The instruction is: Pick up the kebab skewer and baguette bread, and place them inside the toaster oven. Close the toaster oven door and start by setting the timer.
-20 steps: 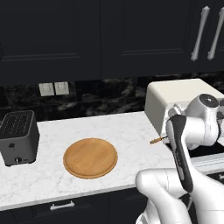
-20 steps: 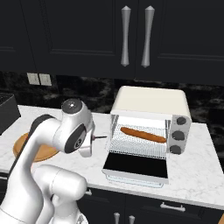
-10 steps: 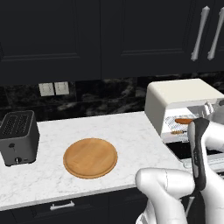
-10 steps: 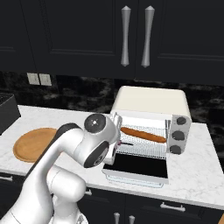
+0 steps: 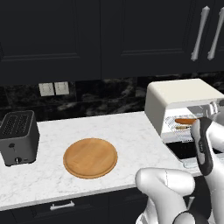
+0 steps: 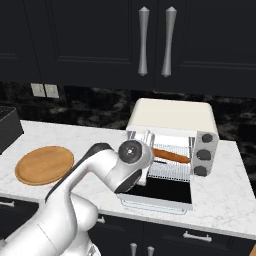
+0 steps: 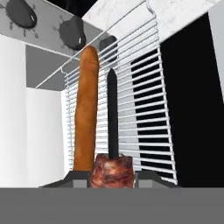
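reaching into the toaster oven (image 6: 172, 117), gripper (image 7: 112, 178) clamping the kebab skewer (image 7: 112, 131).

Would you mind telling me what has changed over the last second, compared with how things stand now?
The arm swung right from beside the toaster oven to its open front, carrying the kebab skewer in over the wire rack. The gripper stayed shut on the skewer. The baguette bread stayed on the rack, the door open, and the wooden board and slot toaster in place.
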Controlling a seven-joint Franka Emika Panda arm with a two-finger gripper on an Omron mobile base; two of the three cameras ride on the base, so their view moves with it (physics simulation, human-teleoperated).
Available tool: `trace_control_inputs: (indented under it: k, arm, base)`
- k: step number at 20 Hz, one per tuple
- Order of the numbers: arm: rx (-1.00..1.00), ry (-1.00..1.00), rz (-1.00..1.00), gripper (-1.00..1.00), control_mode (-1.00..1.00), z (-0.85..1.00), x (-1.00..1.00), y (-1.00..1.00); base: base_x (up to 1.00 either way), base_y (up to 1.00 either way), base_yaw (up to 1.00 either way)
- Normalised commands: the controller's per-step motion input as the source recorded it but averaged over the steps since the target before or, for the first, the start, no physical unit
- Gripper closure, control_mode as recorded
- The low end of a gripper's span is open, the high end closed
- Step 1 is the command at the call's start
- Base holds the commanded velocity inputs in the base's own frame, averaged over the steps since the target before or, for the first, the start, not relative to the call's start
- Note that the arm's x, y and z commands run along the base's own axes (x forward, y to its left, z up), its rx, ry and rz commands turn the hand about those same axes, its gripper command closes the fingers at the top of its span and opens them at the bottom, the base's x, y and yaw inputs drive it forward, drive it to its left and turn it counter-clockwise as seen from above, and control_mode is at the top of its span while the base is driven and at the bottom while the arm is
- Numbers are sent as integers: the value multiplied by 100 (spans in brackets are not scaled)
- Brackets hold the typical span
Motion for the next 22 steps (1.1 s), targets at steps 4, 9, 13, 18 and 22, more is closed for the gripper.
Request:
trace_control_inputs:
  k: [4,9,13,18,22]
  arm:
    - [0,0,2,100,-100,0,39,-57]
    - [0,0,-14,100,-100,-2,23,-40]
    - [0,0,-10,100,-100,-18,39,-1]
    - [0,0,6,100,-100,-39,28,0]
    - [0,-9,6,100,-100,-6,14,0]
  base:
    - [0,0,0]
    - [0,0,0]
    - [0,0,0]
    - [0,0,0]
    - [0,0,0]
